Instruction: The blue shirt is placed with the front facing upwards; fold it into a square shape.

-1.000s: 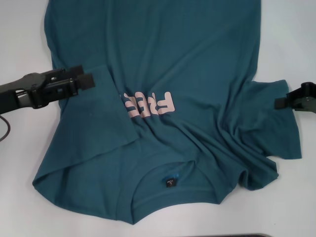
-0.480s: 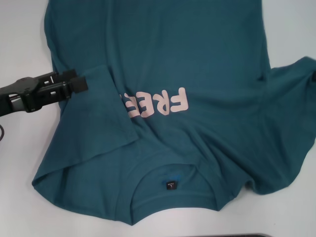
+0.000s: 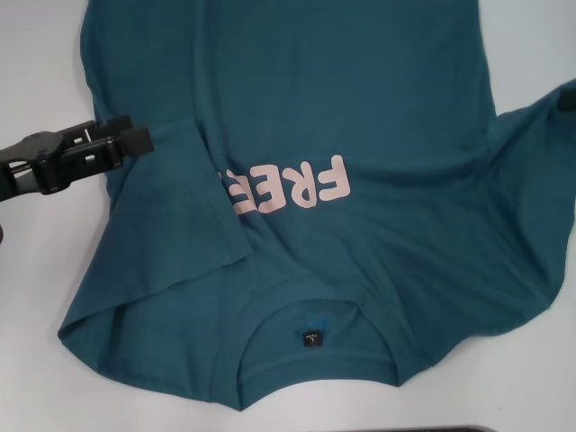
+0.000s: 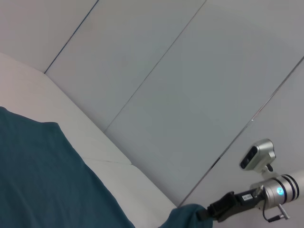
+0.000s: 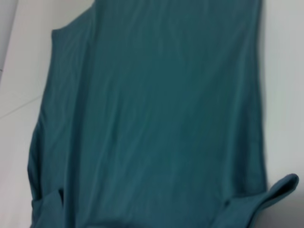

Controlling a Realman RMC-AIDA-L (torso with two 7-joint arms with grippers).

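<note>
The blue shirt (image 3: 297,108) lies face up on the white table, collar and dark label (image 3: 310,337) nearest me. Its left sleeve (image 3: 175,198) is folded inward over the end of the pale letters (image 3: 292,187). My left gripper (image 3: 133,137) hovers open at the shirt's left edge, holding nothing. Only a dark tip of my right gripper (image 3: 568,94) shows at the right border. The left wrist view shows that right gripper (image 4: 205,214) shut on teal cloth of the shirt's right sleeve (image 4: 183,217), drawn out to the side. The right wrist view looks down on the shirt's body (image 5: 156,114).
White table (image 3: 40,270) shows bare to the left of the shirt and at the front right corner (image 3: 531,378). A pale panelled wall (image 4: 190,85) stands behind the table. A dark edge (image 3: 423,429) runs along the front of the head view.
The right gripper has pulled the crumpled right sleeve outward and up, to the frame's right edge, flattening that side and uncovering more letters. The left gripper has barely moved.
</note>
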